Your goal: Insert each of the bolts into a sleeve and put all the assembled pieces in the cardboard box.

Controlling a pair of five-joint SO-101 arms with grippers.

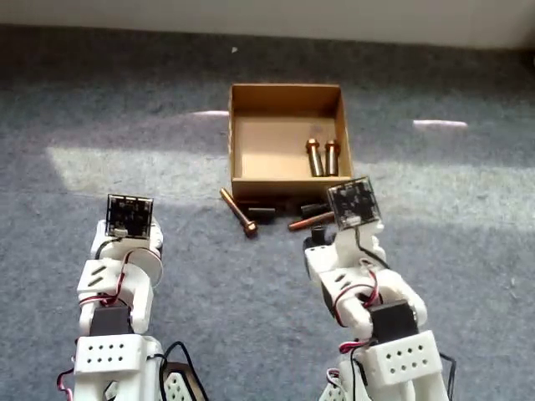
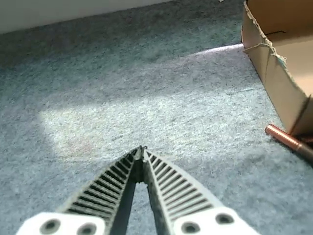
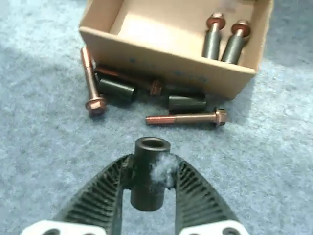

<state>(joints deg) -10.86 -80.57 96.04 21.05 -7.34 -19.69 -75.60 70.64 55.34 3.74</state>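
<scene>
My right gripper (image 3: 151, 164) is shut on a dark sleeve (image 3: 151, 147) held upright above the carpet, a short way in front of the cardboard box (image 3: 166, 61). The box (image 1: 240, 142) holds two assembled pieces (image 3: 213, 36) (image 3: 234, 41) side by side. Along the box's front wall lie three copper bolts (image 3: 92, 81) (image 3: 188, 118) (image 3: 134, 79) and two dark sleeves (image 3: 116, 89) (image 3: 187, 103). My left gripper (image 2: 142, 152) is shut and empty, over bare carpet to the left of the box (image 2: 274, 63). A bolt tip (image 2: 288, 139) lies off to its side.
Grey carpet (image 1: 167, 109) covers the whole work area. The left arm (image 1: 117, 276) and the right arm (image 1: 368, 284) stand at the near edge. A pale wall strip (image 1: 334, 17) runs along the back.
</scene>
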